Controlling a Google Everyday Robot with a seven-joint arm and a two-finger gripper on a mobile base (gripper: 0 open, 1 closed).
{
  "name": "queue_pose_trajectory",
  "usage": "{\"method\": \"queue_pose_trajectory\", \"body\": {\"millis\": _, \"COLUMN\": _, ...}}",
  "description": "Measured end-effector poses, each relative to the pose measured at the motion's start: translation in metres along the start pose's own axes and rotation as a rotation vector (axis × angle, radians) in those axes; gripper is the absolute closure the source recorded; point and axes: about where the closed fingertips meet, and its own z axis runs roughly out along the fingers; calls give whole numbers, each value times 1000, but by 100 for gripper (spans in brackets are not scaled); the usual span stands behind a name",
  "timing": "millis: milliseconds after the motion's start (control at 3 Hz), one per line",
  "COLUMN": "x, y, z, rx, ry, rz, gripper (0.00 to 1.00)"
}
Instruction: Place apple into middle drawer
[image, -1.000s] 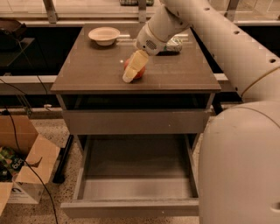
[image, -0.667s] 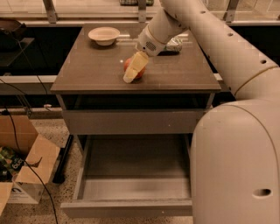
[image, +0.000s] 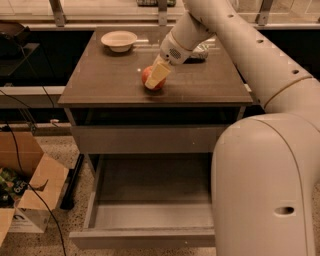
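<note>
The red apple (image: 148, 76) sits on the cabinet top (image: 110, 75), near the middle. My gripper (image: 155, 79) reaches down from the upper right and its cream fingers (image: 158, 73) cover the apple's right side, in contact with it. The middle drawer (image: 150, 220) is pulled open below the cabinet and its box holds nothing. My white arm fills the right side of the view and hides the drawer's right end.
A cream bowl (image: 119, 40) stands at the back left of the cabinet top. A crushed can (image: 201, 50) lies behind my wrist. A closed grey drawer front (image: 145, 138) is above the open drawer. An open cardboard box (image: 25, 190) and cables lie on the floor at the left.
My gripper has shifted slightly over the apple and my arm has swung closer to the camera, covering more of the right side. The apple stays on the cabinet top.
</note>
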Motion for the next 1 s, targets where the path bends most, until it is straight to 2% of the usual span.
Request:
{"method": "queue_pose_trajectory", "body": {"millis": 667, "x": 7, "y": 4, "z": 8, "rx": -11, "ry": 25, "rz": -2, "gripper": 89}}
{"method": "queue_pose_trajectory", "body": {"millis": 1000, "x": 12, "y": 7, "z": 14, "rx": -19, "ry": 40, "rz": -3, "gripper": 100}}
